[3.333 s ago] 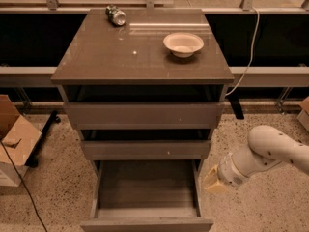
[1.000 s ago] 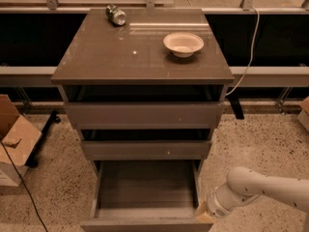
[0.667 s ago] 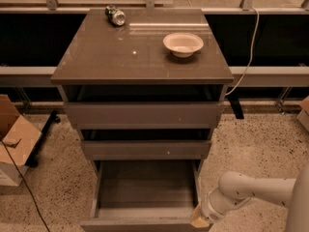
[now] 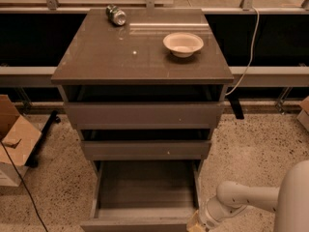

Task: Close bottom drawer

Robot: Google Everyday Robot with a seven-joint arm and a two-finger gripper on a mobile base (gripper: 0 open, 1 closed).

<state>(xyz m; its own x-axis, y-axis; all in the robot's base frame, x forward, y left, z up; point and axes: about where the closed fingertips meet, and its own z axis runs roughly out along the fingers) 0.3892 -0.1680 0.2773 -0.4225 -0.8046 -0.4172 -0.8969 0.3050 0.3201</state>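
Note:
The bottom drawer (image 4: pixel 145 190) of the grey-brown cabinet (image 4: pixel 142 52) stands pulled far out, its shallow tray empty and its flat front at the frame's lower edge. The middle drawer front (image 4: pixel 145 149) and the top drawer front (image 4: pixel 144 114) sit slightly out above it. My gripper (image 4: pixel 195 224) is low at the drawer's front right corner, at the end of my white arm (image 4: pixel 241 199) that comes in from the right. The fingers are mostly in view, their tips at the frame edge.
A white bowl (image 4: pixel 183 43) and a tipped can (image 4: pixel 116 15) rest on the cabinet top. A cardboard box (image 4: pixel 14 139) sits on the speckled floor at the left. A white cable (image 4: pixel 248 47) hangs at the right, by a dark rail.
My arm has dropped and swung left, from beside the drawer's right side down to its front right corner. The drawer has not visibly moved.

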